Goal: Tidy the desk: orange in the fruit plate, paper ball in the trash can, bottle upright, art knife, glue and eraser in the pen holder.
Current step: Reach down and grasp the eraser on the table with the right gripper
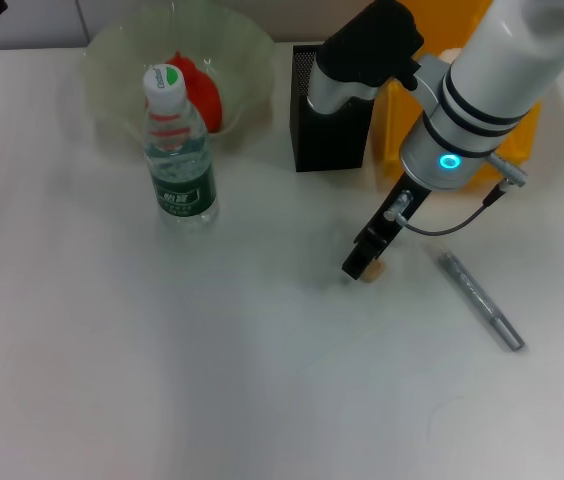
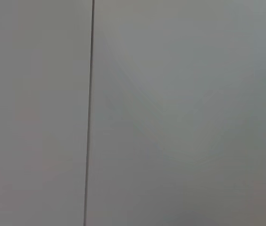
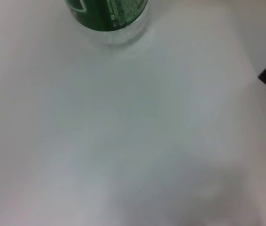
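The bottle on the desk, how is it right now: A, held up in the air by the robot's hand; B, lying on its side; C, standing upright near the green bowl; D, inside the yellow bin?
C: the bottle stands cap-up on the desk, just in front of the fruit plate, with no hand touching it.

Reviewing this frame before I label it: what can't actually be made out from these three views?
- Right gripper grip on the eraser: head view, fingers cover most of it, so contact is unclear.
- Trash can contents: head view, hidden behind the right arm.
- Pen holder interior: head view, arm overlaps it.
- Left gripper: only a dark corner at the head view's edge; left wrist view shows blank surface.
- Bottle: right wrist view cuts off everything above the label.
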You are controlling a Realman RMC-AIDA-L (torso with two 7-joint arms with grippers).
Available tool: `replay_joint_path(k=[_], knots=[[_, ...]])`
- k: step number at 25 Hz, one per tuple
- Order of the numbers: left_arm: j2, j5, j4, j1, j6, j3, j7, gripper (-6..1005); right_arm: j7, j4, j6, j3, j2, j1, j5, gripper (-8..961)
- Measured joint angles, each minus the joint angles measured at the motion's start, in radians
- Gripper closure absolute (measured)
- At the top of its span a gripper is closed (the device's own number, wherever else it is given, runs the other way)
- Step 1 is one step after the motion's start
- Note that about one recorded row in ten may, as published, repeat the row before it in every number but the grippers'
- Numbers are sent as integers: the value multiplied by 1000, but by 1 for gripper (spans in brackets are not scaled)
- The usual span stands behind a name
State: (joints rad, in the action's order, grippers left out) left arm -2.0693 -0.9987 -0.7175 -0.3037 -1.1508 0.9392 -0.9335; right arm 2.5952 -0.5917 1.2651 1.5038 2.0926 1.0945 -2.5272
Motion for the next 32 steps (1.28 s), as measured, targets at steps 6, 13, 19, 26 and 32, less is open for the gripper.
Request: replay_joint_path(k=[6, 13, 19, 26, 32], knots=[[0, 0, 2, 0, 3, 0, 9, 214, 2, 9, -2, 13, 0, 7, 16, 293], [0, 0, 3, 0, 3, 0, 13, 214, 3, 22, -3, 13, 0, 12, 16, 461], [0, 0, 3, 0, 3, 0, 15, 214, 4, 31, -3, 13, 0, 12, 16, 554], [-1, 1, 11, -3, 0, 0, 26, 214, 5, 35, -3, 13, 0, 13, 16, 622], [-2, 3, 15, -8, -1, 0, 27, 214, 5, 35, 3, 13, 0, 13, 16, 680]])
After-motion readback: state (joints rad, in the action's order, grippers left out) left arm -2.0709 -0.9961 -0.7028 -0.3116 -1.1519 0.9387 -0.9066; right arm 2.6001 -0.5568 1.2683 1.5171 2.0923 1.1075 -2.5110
